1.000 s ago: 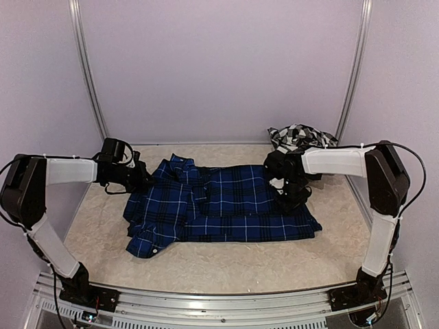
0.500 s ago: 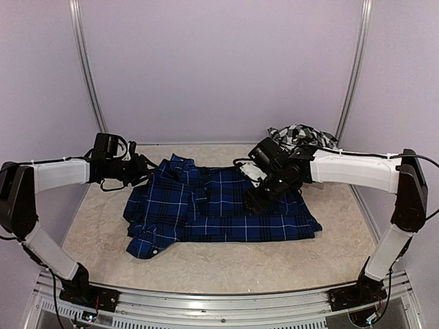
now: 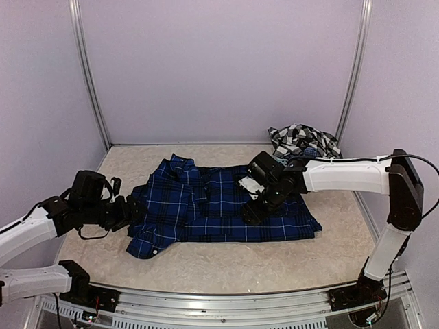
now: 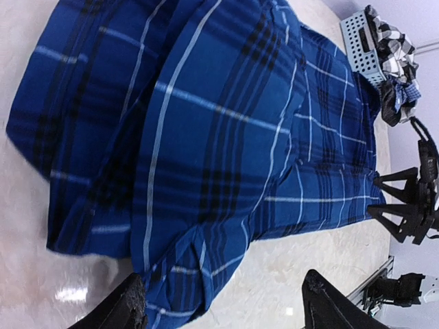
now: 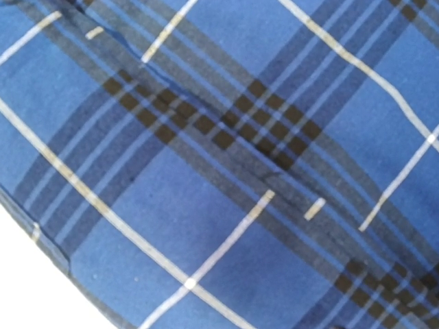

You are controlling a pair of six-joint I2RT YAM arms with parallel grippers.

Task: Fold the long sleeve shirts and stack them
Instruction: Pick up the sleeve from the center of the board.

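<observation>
The navy blue plaid long sleeve shirt (image 3: 226,202) lies spread across the middle of the table, its left side bunched in folds (image 4: 206,137). My left gripper (image 3: 132,211) hovers at the shirt's left edge. It is open (image 4: 226,314), with only a cloth hem beside one fingertip (image 4: 129,310). My right gripper (image 3: 248,214) hovers close over the shirt's front middle. Blue plaid cloth (image 5: 219,164) fills the right wrist view and hides its fingers; in the left wrist view they stand spread (image 4: 374,194). A black-and-white checked shirt (image 3: 302,139) lies crumpled at the back right.
A grey-blue mesh basket (image 4: 362,41) stands at the back right under the checked shirt (image 4: 394,48). Purple walls and metal posts (image 3: 90,75) close in the table. Bare beige tabletop (image 3: 226,264) runs along the front.
My left gripper opened, let go of the shirt's upper left edge and drew back toward the near left. My right gripper moved left from the shirt's right side to its middle.
</observation>
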